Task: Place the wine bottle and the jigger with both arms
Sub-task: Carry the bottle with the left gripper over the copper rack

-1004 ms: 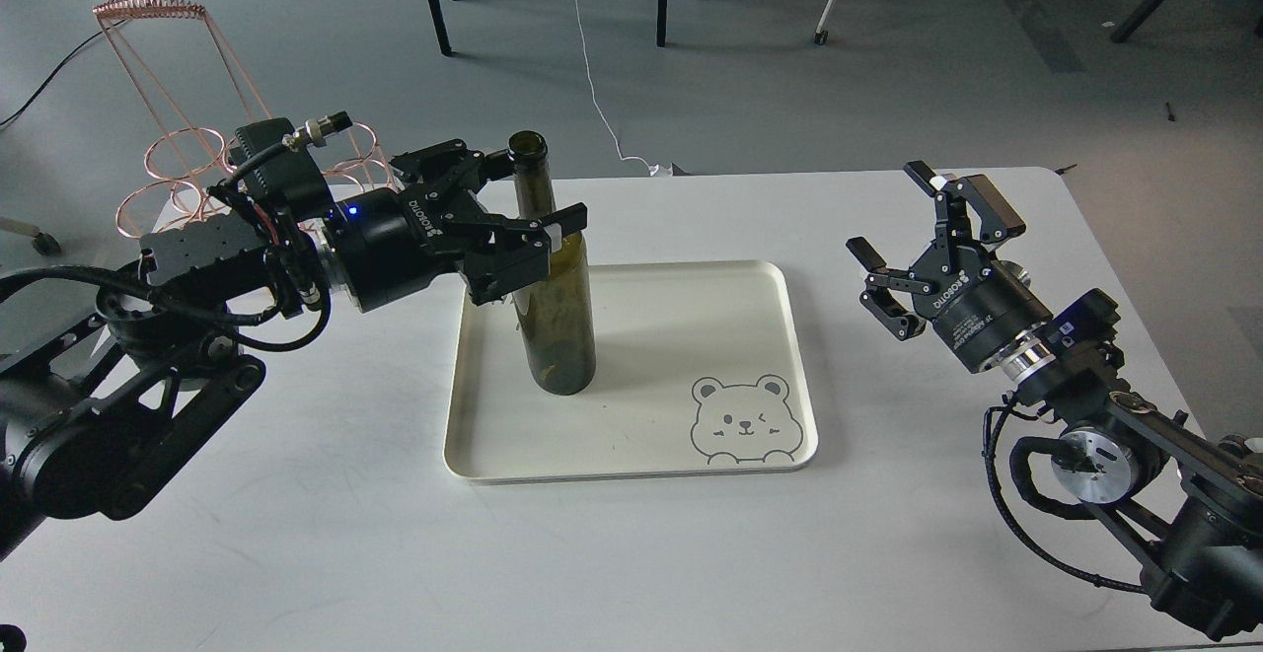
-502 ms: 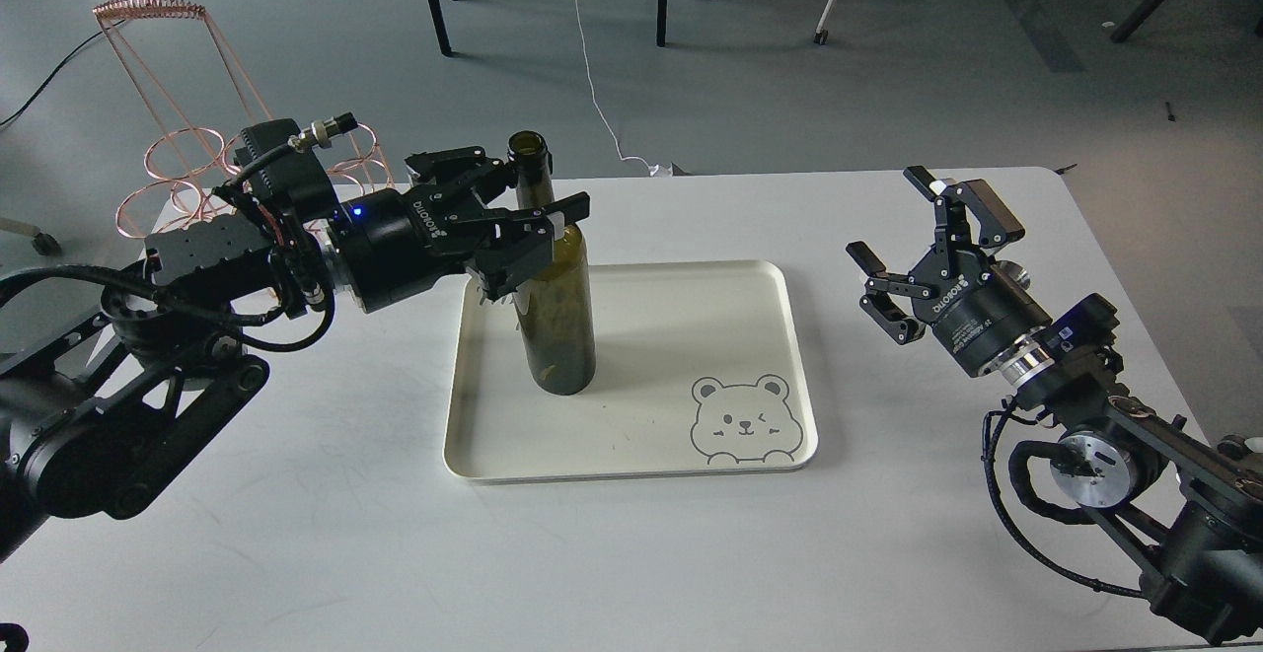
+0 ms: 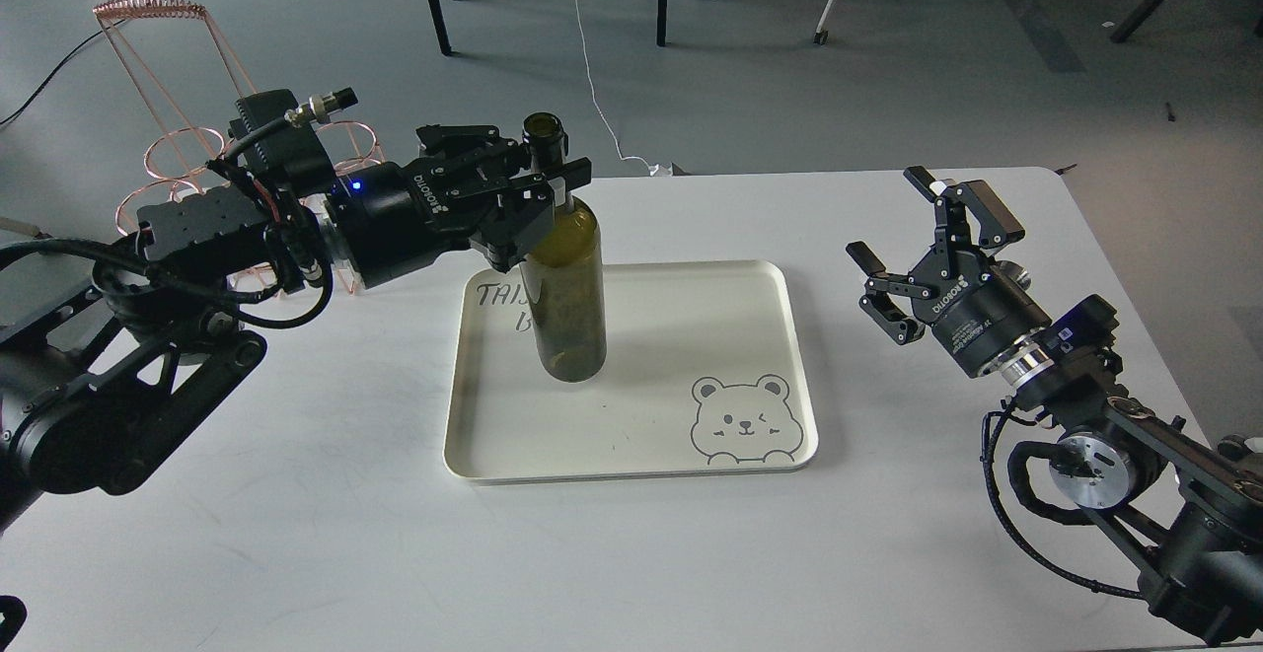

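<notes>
left gripper (image 3: 538, 200) was clamped on the wine bottle (image 3: 566, 287) neck, bottle over the tray (image 3: 631, 435). right gripper (image 3: 913, 248) stood apart, empty. jigger not visible. neck-only hold risked swing or slip.

1 wine bottle (image 3: 567, 287), 1 tray (image 3: 631, 445), 2 arms (image 3: 197, 257).

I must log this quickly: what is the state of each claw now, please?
Left claw: closed on the neck of the tall dark olive-green glass wine bottle.
Right claw: open, holding nothing.
</notes>
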